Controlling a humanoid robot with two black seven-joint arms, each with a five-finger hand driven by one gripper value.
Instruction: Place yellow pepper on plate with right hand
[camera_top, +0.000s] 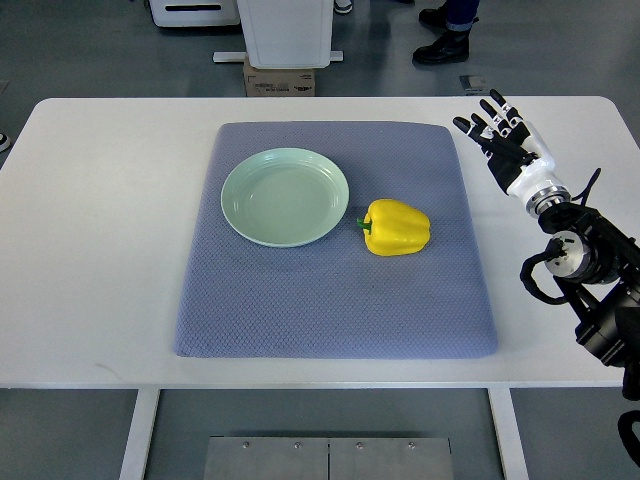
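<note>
Pepper (397, 228), yellow and glossy, lies on its side on the grey-blue mat (330, 290), with its long axis running roughly across the picture and its short green stem pointing away from the right hand (503, 138), toward the plate (285, 197). Its skin is smooth and lobed, bright all over, with a soft shine along the upper face. It sits well apart from the right hand, off toward the mat's middle and a little nearer the robot than the fingertips. The pale green plate lies just beyond the pepper's stem end, near it but not touching. The right hand hovers over the bare white tabletop (90, 250) just off the mat's far corner, its dark fingers spread and extended, holding nothing, palm white at the wrist.
</note>
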